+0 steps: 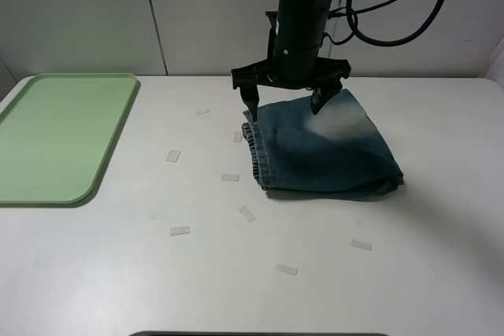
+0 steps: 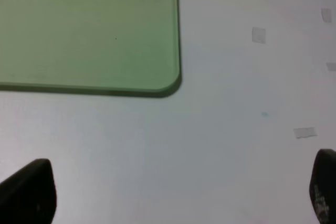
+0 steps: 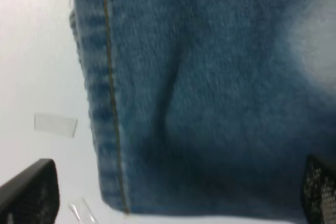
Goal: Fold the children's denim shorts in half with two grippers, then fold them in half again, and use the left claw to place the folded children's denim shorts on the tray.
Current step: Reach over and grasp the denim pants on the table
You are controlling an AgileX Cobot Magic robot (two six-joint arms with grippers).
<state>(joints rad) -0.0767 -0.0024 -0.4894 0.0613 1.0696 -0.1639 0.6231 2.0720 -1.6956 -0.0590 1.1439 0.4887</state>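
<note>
Denim shorts [image 1: 327, 151] lie folded on the white counter [image 1: 236, 289], approx 3 o'clock of centre in the high view. They're well apart from the tray [image 1: 63, 139], which sits flat at the counter's 9 o'clock side. The gathered waistband [image 1: 253, 155] runs down the bundle's 9 o'clock edge, and a pale faded patch [image 1: 339, 120] shows toward 1 o'clock.

Right end effector [image 1: 285, 103] hangs at the shorts' 12 o'clock edge, arm coming down from above. It's released: jaws spread wide, one tip just off the waistband corner at 11 o'clock, the other over the faded patch, no cloth pinched btwn them. Its wrist cam is filled w/ denim and the stitched hem.

Left end effector [image 2: 176, 198] isn't in the high view. Its own cam shows it released too, tips far apart, over bare counter near a rounded tray corner, holding nothing.

Small clear tape bits [image 1: 173, 156] are scattered on the counter btwn tray and shorts, and more toward 6 o'clock.
</note>
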